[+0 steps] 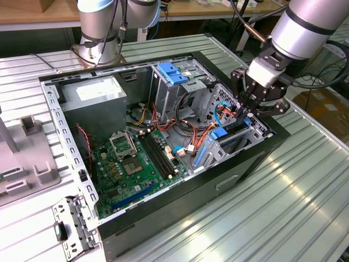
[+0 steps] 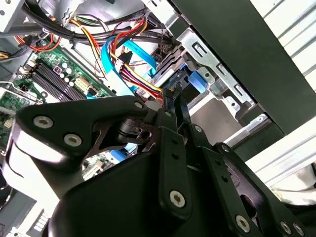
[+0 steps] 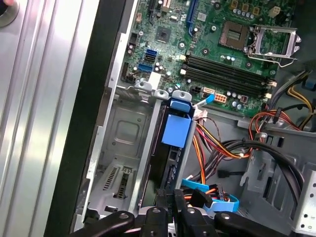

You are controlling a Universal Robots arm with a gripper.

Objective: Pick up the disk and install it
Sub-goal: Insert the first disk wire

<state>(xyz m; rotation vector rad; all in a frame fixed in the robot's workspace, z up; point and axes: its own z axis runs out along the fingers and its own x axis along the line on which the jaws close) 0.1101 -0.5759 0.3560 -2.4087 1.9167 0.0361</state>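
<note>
One open computer case (image 1: 163,215) is seen lying on the ribbed metal bench (image 1: 283,185), with one green motherboard (image 1: 128,169) and one grey power supply (image 1: 92,95) inside. One disk (image 3: 170,153) is seen standing on edge in the drive cage, its blue rail tab (image 3: 177,129) uppermost in the first wrist view. The tool (image 1: 244,111) is set down over the disk's end at the exterior view's right, its fingers (image 2: 174,106) drawn narrow and apparently pinching the disk's edge, though contact is partly hidden. One blue latch fixed on a drive bay is seen deeper in the case.

txt: none legible | PSU sticker (image 1: 97,89): print unreadable
</note>
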